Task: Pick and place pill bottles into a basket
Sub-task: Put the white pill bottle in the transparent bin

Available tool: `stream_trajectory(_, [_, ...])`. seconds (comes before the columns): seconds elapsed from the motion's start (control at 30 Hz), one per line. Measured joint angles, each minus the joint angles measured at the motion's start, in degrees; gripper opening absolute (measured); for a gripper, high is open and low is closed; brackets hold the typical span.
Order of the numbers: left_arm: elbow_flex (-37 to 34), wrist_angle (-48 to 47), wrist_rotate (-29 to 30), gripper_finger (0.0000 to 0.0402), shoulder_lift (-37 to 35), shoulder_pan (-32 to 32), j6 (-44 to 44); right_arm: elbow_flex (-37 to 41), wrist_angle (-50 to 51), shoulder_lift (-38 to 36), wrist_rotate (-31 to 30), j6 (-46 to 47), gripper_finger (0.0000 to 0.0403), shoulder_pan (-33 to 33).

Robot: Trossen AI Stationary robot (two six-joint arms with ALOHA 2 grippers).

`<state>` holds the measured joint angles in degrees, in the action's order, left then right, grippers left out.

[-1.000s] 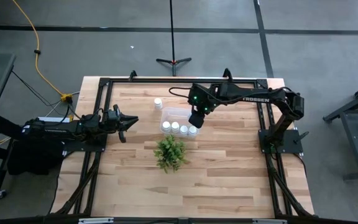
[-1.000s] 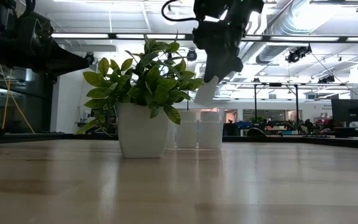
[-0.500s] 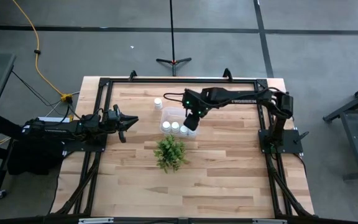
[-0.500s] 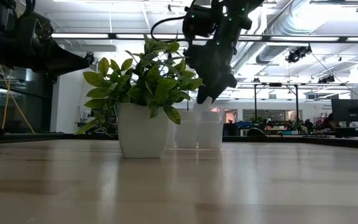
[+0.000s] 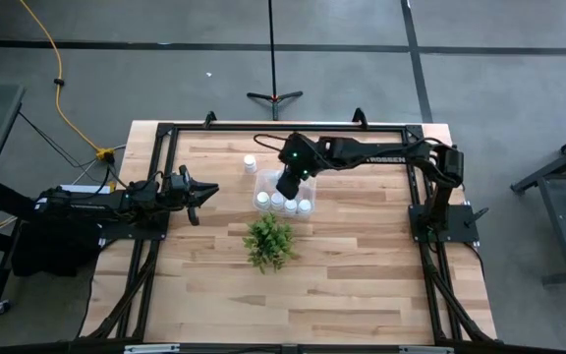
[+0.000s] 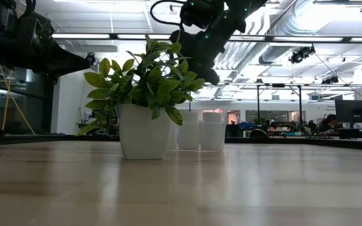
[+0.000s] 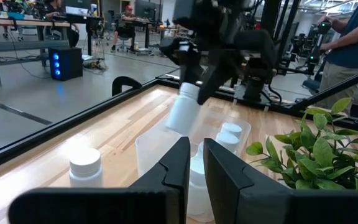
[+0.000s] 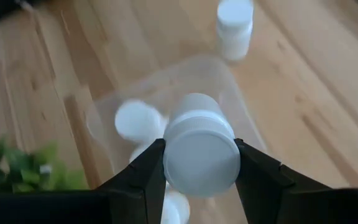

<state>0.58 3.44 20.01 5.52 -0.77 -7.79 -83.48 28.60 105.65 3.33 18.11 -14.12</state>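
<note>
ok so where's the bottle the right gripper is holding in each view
High view: mostly hidden under the right gripper, above the clear bin.
Low view: not visible; only the right gripper's arm shows above the plant.
Left wrist view: held bottle hangs tilted above the bin.
Right wrist view: held bottle centre, between the fingers.
Shared landmark: the clear bin.

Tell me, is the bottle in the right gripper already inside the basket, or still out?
Out. The right gripper holds the bottle tilted in the air above the basket.
</note>
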Motion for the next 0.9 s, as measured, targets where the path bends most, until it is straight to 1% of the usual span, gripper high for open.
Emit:
stream_trajectory(0.1, [0.02, 0.02, -0.02, 0.0083, 0.0, 0.02, 0.0, 0.0, -4.48, 0.0, 0.04, -0.38, 0.0147, -0.25])
stream_trajectory(0.37, [0.0, 0.0, 0.0, 0.0083, 0.0, 0.01, 0.0, -0.02, -20.86, 0.59, -0.93, -3.41, 0.0147, -0.42])
stream_trajectory(0.47, [0.02, 0.0, 0.0, 0.0083, 0.02, 0.02, 0.0, -0.02, -30.75, 1.46, -1.38, -7.89, 0.0147, -0.69])
stream_trajectory(0.53, [0.02, 0.02, 0.0, 0.0083, 0.02, 0.01, 0.0, -0.16, -38.34, 2.48, -1.69, -8.25, 0.0147, -1.15])
stream_trajectory(0.57, [0.01, -0.02, 0.0, 0.0083, 0.02, -0.01, 0.0, -0.22, -39.94, 2.58, -1.64, -7.83, 0.0147, -1.58])
stream_trajectory(0.7, [0.02, -0.21, -0.1, 0.0083, 0.51, -0.01, -0.28, -0.15, -40.24, 2.6, -2.29, -7.64, 0.0147, -2.99])
stream_trajectory(0.73, [0.02, 0.04, -0.11, 0.0083, 0.89, 0.01, -0.31, -0.15, -39.31, 2.6, -0.93, -7.27, 0.0147, -3.42])
stream_trajectory(0.8, [0.02, -0.02, -0.07, 0.0083, 1.63, 0.01, -0.08, -0.15, -35.31, 2.6, 2.45, -5.27, 0.0147, -4.37])
stream_trajectory(0.83, [0.02, -0.04, -0.04, 0.0083, 2.01, 0.02, 0.0, -0.15, -32.1, 2.6, 3.02, -4.65, 0.0147, -4.55])
stream_trajectory(0.9, [0.02, 0.02, -0.03, 0.0083, 2.82, 0.01, 0.02, -0.12, -25.59, 2.64, 2.2, -4.95, 0.0147, -4.25])
